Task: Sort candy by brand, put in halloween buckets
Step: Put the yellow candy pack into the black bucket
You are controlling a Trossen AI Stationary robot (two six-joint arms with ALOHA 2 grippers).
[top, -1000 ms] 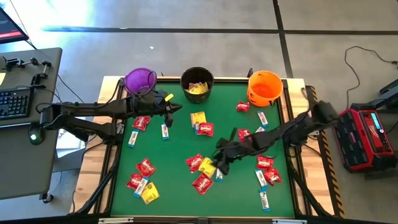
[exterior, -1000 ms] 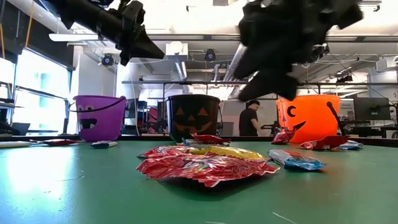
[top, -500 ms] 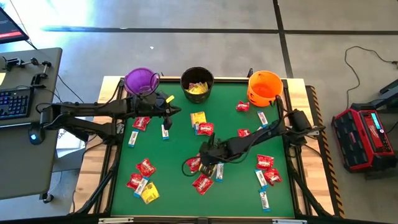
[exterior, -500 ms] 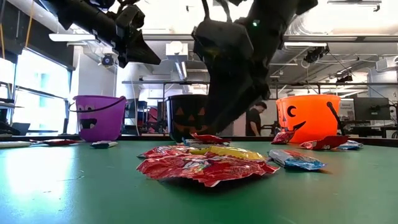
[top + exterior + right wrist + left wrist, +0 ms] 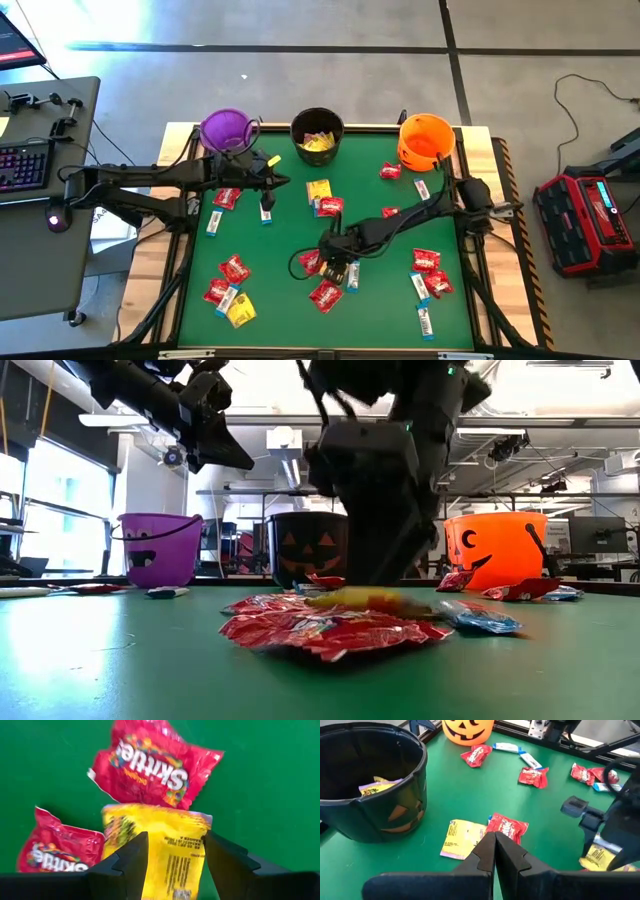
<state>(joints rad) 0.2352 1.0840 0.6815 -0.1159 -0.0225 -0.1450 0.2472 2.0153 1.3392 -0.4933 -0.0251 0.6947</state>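
Right hand (image 5: 172, 865) open, straddling a yellow packet (image 5: 160, 855).
Next, probably: close, lift, carry to black bucket (image 5: 317, 133); left hand (image 5: 494, 851) waits closed.

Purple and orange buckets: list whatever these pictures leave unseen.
- Purple bucket: looks empty in the high view.
- Orange bucket: the same; in the low view its wall hides the inside.
- Yellow packet: right gripper's fingers straddle it; near end cut off by the right wrist picture's edge.
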